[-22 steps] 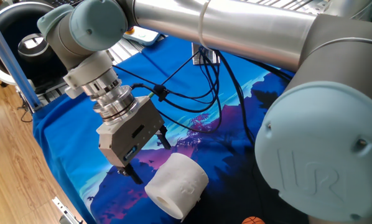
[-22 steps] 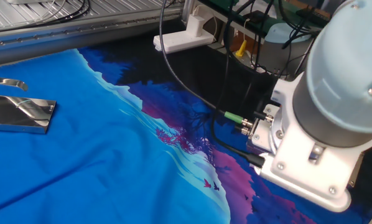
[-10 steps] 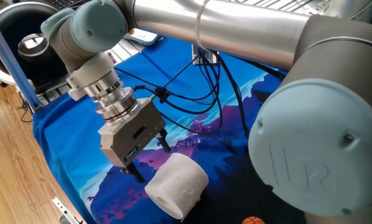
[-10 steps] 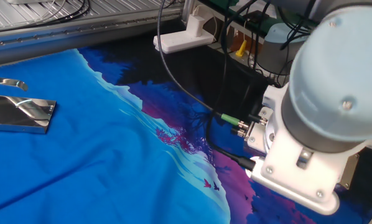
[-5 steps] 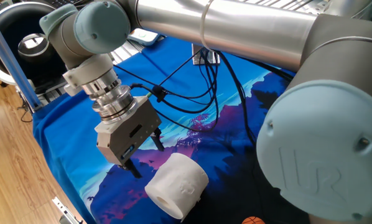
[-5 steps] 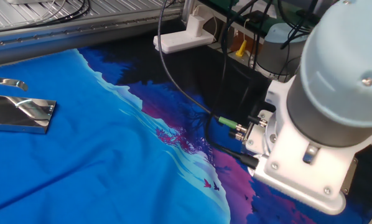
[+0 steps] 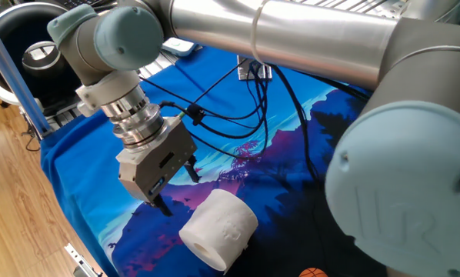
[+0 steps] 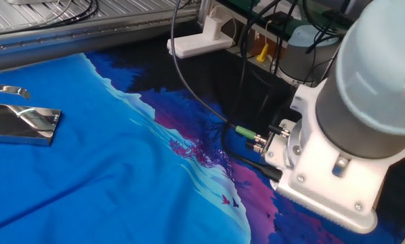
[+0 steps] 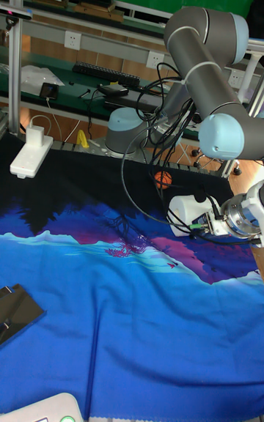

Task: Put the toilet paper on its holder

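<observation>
The toilet paper [image 7: 218,229] is a plump white roll lying on its side on the blue cloth, hollow core facing the front edge. It also shows in the tall fixed view as the toilet paper [image 9: 189,211]. My gripper [image 7: 178,190] hangs just up and left of the roll, open, with nothing between its dark fingertips [image 7: 161,206]. The holder [image 8: 21,125] is a shiny silver stand with a flat base, far across the cloth from the roll; its rod [image 8: 7,90] points right. In the other fixed view only the gripper's white body shows.
A large black ring-shaped device [image 7: 30,42] stands beyond the cloth's far corner. Black cables [image 7: 245,115] trail over the cloth behind the gripper. A white power strip [image 8: 197,42] lies at the back. An orange ball [image 7: 313,272] sits near the roll. The table edge [image 7: 68,238] runs close by.
The gripper has drifted slightly left and up, a little away from the roll, still open. The roll and the holder have stayed where they were.
</observation>
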`<state>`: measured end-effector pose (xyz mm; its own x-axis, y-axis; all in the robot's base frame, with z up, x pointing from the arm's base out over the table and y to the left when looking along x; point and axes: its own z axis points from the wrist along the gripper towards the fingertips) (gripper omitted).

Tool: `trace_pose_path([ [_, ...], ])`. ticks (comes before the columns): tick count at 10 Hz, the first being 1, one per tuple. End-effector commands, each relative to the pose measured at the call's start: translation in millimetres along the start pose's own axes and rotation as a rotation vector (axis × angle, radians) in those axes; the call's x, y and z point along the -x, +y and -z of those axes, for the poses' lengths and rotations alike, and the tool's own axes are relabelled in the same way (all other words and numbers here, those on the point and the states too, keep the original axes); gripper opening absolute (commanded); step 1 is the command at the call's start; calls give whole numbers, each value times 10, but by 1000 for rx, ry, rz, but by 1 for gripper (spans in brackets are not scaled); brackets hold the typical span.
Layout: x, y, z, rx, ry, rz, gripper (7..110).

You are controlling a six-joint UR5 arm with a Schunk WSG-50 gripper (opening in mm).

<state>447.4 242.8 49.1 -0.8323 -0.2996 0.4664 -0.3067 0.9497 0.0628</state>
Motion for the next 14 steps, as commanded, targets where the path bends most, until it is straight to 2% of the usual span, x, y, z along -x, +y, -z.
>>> trace_pose_path([
  [1, 397, 111, 52, 43, -162, 40, 88],
  [3, 432, 228, 66, 90, -178, 38, 88],
  [6, 449, 230, 69, 91, -184, 32, 88],
  [7, 481, 261, 79, 103, -198, 38, 88],
  [8, 506, 224, 80, 88, -208, 33, 88],
  [11, 619, 207, 105, 83, -253, 16, 88],
  [12, 616, 185, 102, 75, -252, 11, 88],
  [14, 462, 101, 63, 44, -188, -21, 88],
])
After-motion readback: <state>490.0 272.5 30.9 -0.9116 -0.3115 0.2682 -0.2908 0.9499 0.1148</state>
